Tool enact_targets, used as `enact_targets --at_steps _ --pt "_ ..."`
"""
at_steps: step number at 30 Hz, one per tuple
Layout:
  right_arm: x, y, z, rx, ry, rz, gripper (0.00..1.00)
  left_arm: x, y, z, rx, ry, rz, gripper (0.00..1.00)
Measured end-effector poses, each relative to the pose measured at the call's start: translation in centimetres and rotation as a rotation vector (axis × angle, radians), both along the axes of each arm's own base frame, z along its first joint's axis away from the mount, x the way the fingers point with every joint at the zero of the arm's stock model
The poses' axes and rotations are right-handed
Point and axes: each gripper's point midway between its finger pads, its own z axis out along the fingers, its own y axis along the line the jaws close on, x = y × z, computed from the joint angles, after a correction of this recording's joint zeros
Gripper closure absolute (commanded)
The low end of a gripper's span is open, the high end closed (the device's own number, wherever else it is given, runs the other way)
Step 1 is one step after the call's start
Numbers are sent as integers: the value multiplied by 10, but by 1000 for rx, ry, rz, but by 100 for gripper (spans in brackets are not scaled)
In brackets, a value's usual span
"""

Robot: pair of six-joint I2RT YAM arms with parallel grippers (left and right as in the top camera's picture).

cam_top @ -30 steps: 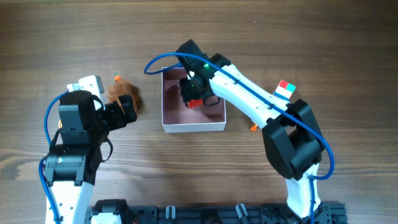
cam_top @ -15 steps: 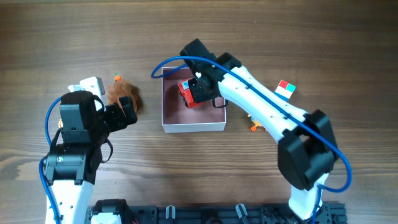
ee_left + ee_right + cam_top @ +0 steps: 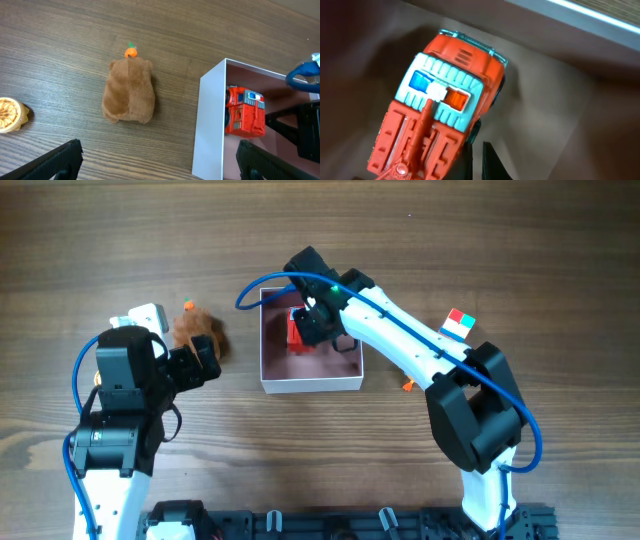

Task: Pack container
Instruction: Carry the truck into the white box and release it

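Observation:
The container (image 3: 310,383), a shallow white-walled box with a pink floor, stands mid-table. A red toy fire truck (image 3: 298,328) lies inside near its back left corner. My right gripper (image 3: 318,320) reaches into the box. In the right wrist view its fingers (image 3: 477,145) are shut together, touching the right side of the truck (image 3: 440,115) and holding nothing. A brown plush toy (image 3: 196,332) lies left of the box. My left gripper (image 3: 203,360) hovers open just in front of it; in the left wrist view (image 3: 160,160) the plush (image 3: 128,90) and the box wall (image 3: 210,125) lie ahead.
A tiny orange piece (image 3: 131,51) sits at the plush's far end. A round yellowish disc (image 3: 10,114) lies at the left. A white block (image 3: 146,313) is by the left arm. A coloured cube (image 3: 459,321) and a small orange bit (image 3: 408,386) lie right of the box.
My right gripper has closed from half open. The fire truck has shifted left and farther back inside the container and lies free. The left arm has not moved.

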Motion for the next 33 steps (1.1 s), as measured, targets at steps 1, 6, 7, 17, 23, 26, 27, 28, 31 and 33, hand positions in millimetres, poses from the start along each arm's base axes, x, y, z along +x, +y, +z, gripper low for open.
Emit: enact_targets --at_steps 1,6,7,17,23,26,27,28,31,33 --pt "1 1 0 4 -4 0 94 0 0 0 0 0 0 0" --pt "-2 0 -1 1 9 -6 95 0 0 0 0 0 0 0" --pt "-4 -2 -2 -4 20 -20 95 0 0 0 0 0 0 0" --pt "0 0 -13 1 27 -48 95 0 0 0 0 0 0 0" --pt "7 5 -32 5 23 -63 95 0 0 0 0 0 0 0" --pt "18 14 -28 44 -22 -66 95 0 0 0 0 0 0 0" --pt "20 15 -26 52 -32 -66 95 0 0 0 0 1 0 0" --pt "23 17 -25 61 -42 -66 95 0 0 0 -1 0 0 0" --pt "23 20 -25 73 -43 -61 95 0 0 0 0 1 0 0" --pt "21 25 -24 95 -30 -40 95 0 0 0 0 0 0 0"
